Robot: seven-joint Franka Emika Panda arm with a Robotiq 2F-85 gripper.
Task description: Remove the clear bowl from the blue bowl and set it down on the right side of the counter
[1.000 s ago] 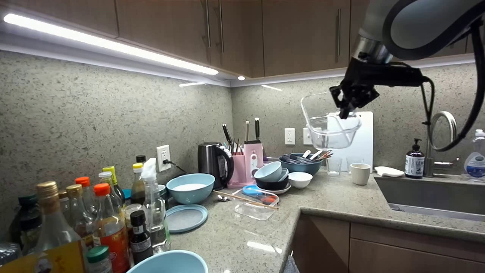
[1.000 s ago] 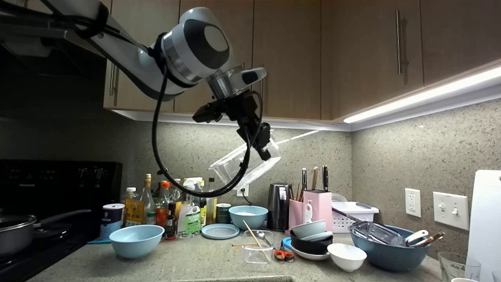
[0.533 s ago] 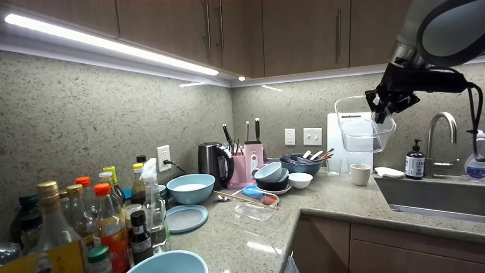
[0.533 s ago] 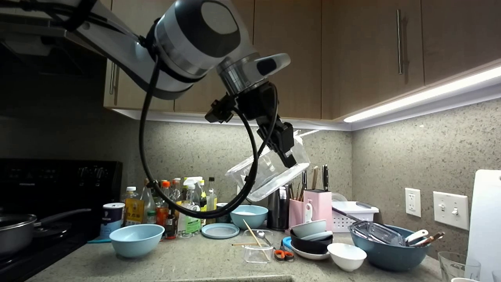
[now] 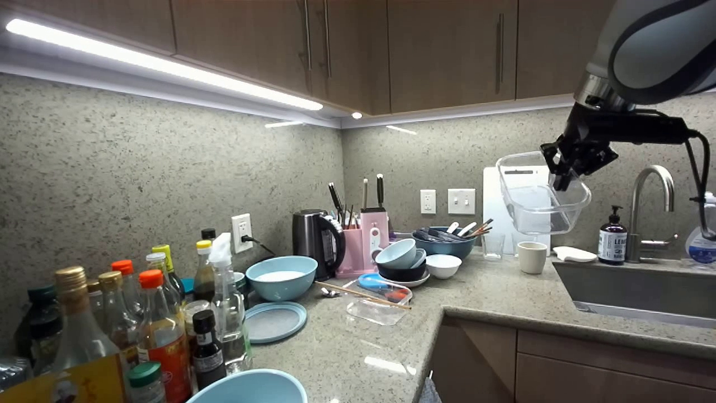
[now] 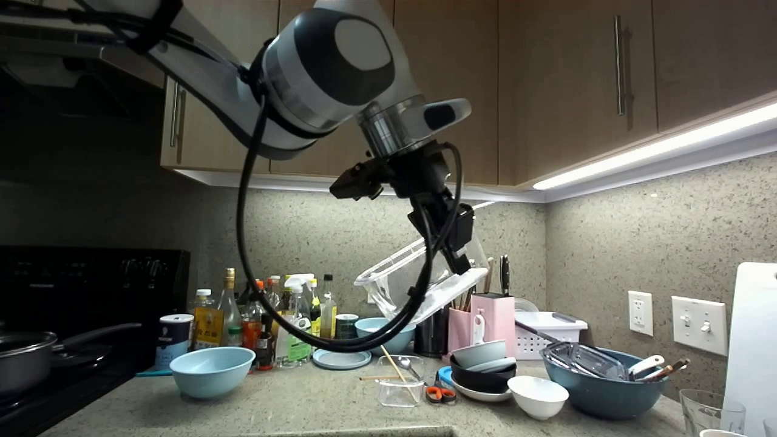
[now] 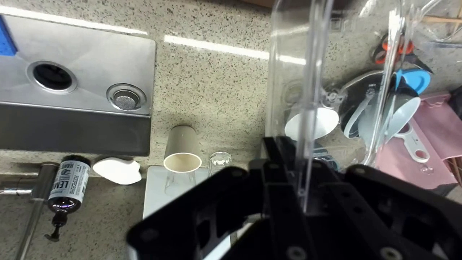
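Clear bowl (image 5: 540, 212): shifted right, slightly lower, tilted in air | Gripper (image 5: 561, 180): clamped on its side | Task: removal apparently done; placing on right of desk (image 5: 492, 291) remains

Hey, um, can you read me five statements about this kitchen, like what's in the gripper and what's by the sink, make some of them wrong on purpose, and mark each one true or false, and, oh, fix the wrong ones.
1. The gripper holds the clear bowl by one side wall. True.
2. The clear bowl is set down level. False: it hangs tilted above the counter.
3. The soap bottle stands between the cup and the faucet. True.
4. The cup lies on its side. False: it stands upright.
5. The white bowl is beside the black bowl. True.
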